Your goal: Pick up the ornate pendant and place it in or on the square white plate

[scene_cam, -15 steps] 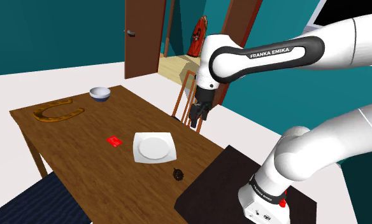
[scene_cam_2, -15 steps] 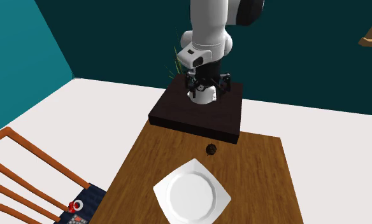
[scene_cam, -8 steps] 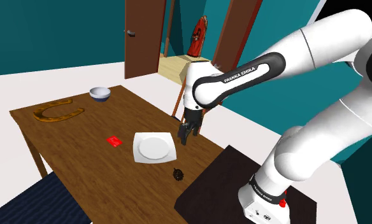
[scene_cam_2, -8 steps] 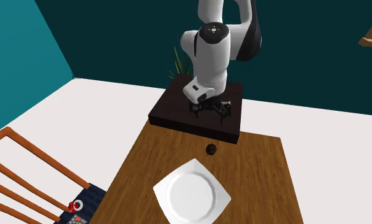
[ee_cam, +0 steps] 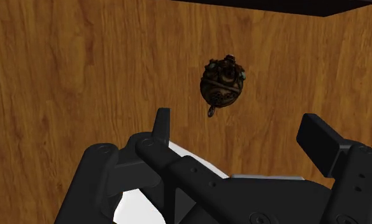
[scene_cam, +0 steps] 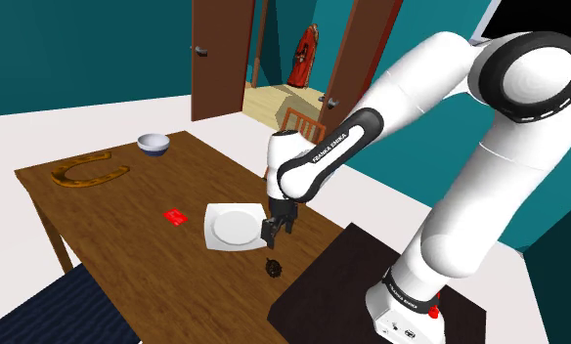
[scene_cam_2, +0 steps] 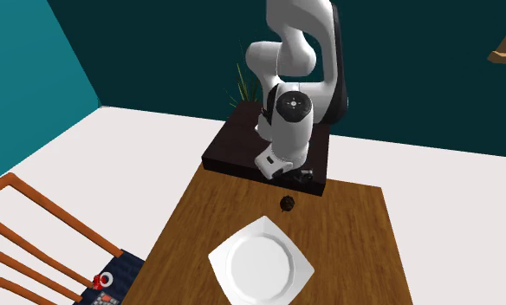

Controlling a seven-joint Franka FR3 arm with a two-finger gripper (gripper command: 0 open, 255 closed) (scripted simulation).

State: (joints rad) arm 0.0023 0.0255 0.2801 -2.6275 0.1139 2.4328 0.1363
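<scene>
Wrist view: the tool (ee_cam: 239, 124) has its two black fingers (ee_cam: 162, 121) spread wide, with nothing between them. Just beyond the fingertips the ornate pendant (ee_cam: 223, 84), a dark brown rounded piece, lies on the wooden desk (ee_cam: 64, 76), free of both fingers.

Shoulder view, near to far: the dark stand (scene_cam: 342, 269) occupies the lower right of the frame. The pendant (scene_cam: 272, 267) lies at lower centre, near the desk (scene_cam: 108, 210) edge that faces the stand. The tool (scene_cam: 272, 233) hangs above the desk between the pendant and the square white plate (scene_cam: 237, 226), close to the plate's right corner. Left of the plate lies a small red card (scene_cam: 176, 216). Toward the upper left are a horseshoe-shaped wooden piece (scene_cam: 88, 172) and a white bowl (scene_cam: 153, 145).

Second exterior view: the plate (scene_cam_2: 262, 264) sits at lower centre, the pendant (scene_cam_2: 287, 204) lies apart from it just above, and the stand (scene_cam_2: 243, 147) is beyond.
</scene>
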